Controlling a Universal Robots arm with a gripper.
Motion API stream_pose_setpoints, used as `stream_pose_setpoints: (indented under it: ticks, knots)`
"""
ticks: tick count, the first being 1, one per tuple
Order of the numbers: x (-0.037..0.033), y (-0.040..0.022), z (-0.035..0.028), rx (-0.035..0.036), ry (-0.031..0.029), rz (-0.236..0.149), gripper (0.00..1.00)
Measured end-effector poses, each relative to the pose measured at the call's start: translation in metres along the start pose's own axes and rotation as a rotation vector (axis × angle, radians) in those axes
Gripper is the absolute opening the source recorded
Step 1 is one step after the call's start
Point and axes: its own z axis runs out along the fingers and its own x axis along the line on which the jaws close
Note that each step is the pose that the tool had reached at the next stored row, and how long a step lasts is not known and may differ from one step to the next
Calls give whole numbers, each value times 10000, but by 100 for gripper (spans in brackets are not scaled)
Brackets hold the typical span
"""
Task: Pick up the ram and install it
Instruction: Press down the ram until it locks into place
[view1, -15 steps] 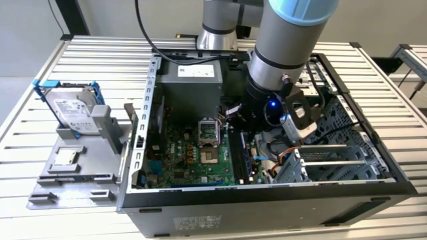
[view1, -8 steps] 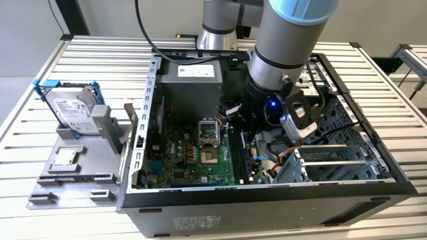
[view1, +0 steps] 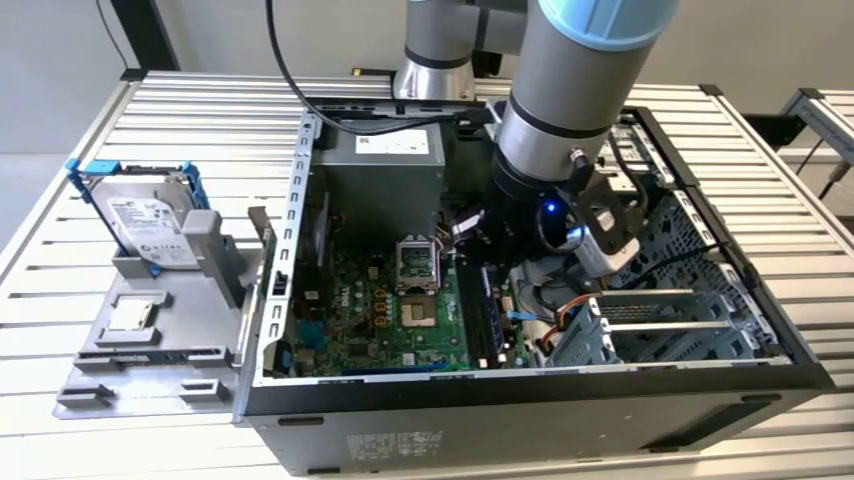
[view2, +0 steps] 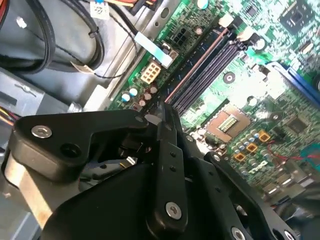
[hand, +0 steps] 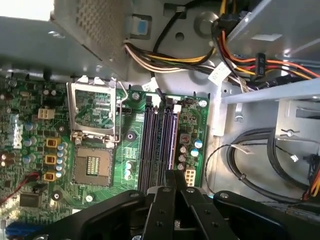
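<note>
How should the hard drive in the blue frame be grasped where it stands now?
Grip the hard drive across the blue frame at its two long sides, coming from above. It stands nearly upright, leaning on the grey bracket, so its upper sides look free.

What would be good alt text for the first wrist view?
The black gripper hangs over the long black memory slots of a green motherboard inside an open computer case, with an open processor socket beside the slots.
</note>
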Motion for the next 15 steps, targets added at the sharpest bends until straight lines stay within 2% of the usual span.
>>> stream_pose_setpoints:
  ticks: [8, 15]
  knots:
    - [0, 0, -1, -9, 50, -1584, 0]
    - [0, 0, -1, -17, 80, -2520, 0]
